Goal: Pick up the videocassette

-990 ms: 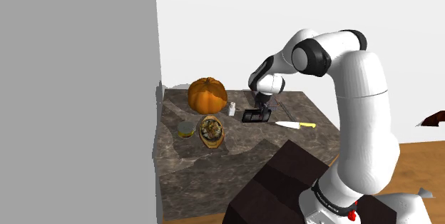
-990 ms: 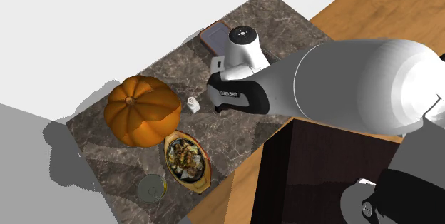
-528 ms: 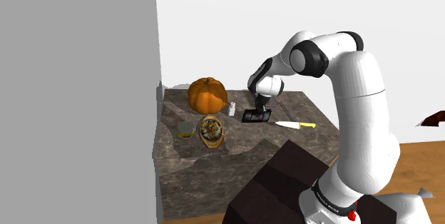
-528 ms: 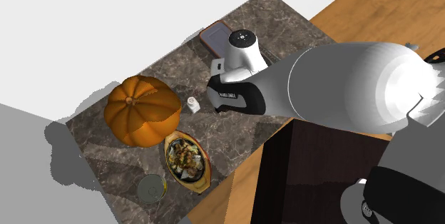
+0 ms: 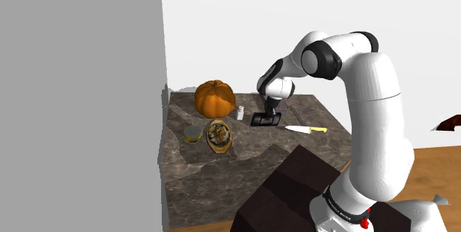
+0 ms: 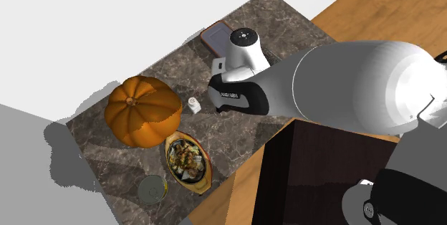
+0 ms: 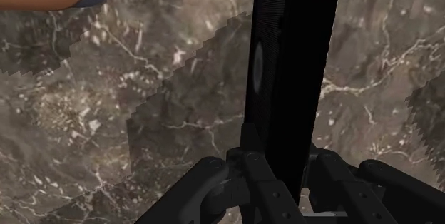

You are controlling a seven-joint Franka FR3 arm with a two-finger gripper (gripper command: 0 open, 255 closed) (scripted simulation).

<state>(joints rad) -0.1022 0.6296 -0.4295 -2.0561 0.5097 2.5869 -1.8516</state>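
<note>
Videocassette (image 7: 289, 73), one, clasped in gripper (image 7: 283, 164), one pumpkin (image 5: 215, 98)

Pumpkin (image 5: 215, 98): at the back of the tabletop (image 5: 222, 165), toward the shoulder view's left.
Shaker (image 5: 240, 112): just beside the pumpkin, on that view's right.
Dish (image 5: 219, 135): before the pumpkin, with the tin (image 5: 193, 134) just left of it.
Videocassette (image 5: 264, 120): clasped in the gripper (image 5: 270, 113), between shaker and knife (image 5: 305, 128).

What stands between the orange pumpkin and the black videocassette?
A small white shaker, seen in the shoulder view, between the pumpkin and the videocassette.
</note>
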